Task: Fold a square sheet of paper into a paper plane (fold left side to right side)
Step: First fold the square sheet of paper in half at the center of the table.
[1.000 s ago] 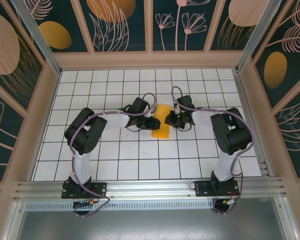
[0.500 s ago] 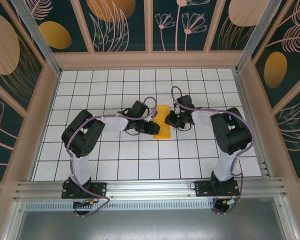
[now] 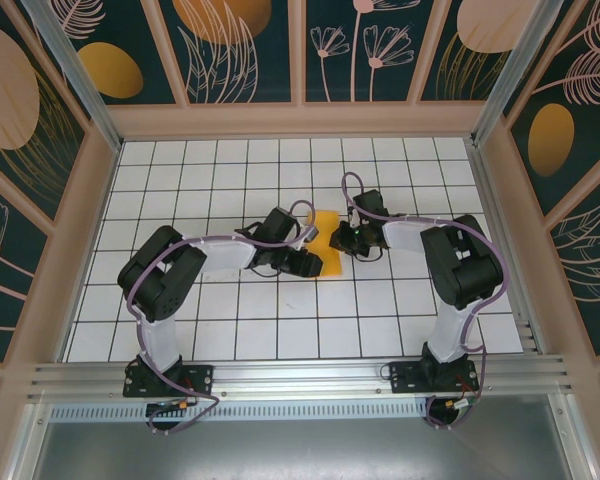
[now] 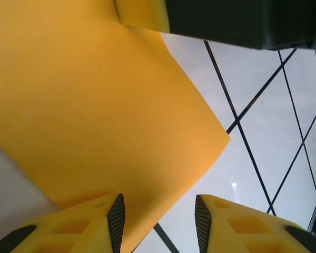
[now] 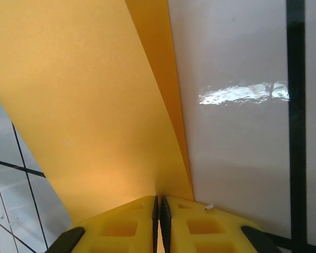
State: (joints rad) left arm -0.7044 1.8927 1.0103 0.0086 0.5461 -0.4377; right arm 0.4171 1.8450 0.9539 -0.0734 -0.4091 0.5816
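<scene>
1. White tiled worktop [image 3: 180, 180] with black grid lines, fenced by dark teal wall panels [image 3: 245, 50] painted with leaves and orange ovals.
2. Left arm [image 3: 220, 255]: rises from its base at the near edge, elbow bent out to the left, forearm running right toward mid-worktop, wrist low over the tiles.
3. Right arm [image 3: 410, 235]: rises from its base, elbow bent out to the right, forearm running left. The two wrists nearly meet at the centre.
4. Orange sheet of paper [image 3: 326, 222] lies mid-worktop between the two wrists, seen from above as a narrow upright strip partly covered by both.
5. Left pincer [image 3: 315, 265] sits at the strip's near end. In the left wrist view the left pincer [image 4: 159, 211] has its yellow fingers apart, with a clear gap between the black pads. The sheet [image 4: 95, 105] spreads ahead of it, one edge running down by the left finger, a pointed corner over the tiles.
6. Right pincer [image 3: 342, 240] sits at the strip's right edge. In the right wrist view the right pincer [image 5: 158, 203] has its fingers pressed together, and the sheet's edge runs into the seam, so it is clamped on the paper.
7. Sheet in the right wrist view [image 5: 79, 105]: two layers show, the upper one lifted and curving, a narrow lower strip along its right side against the tile.
</scene>
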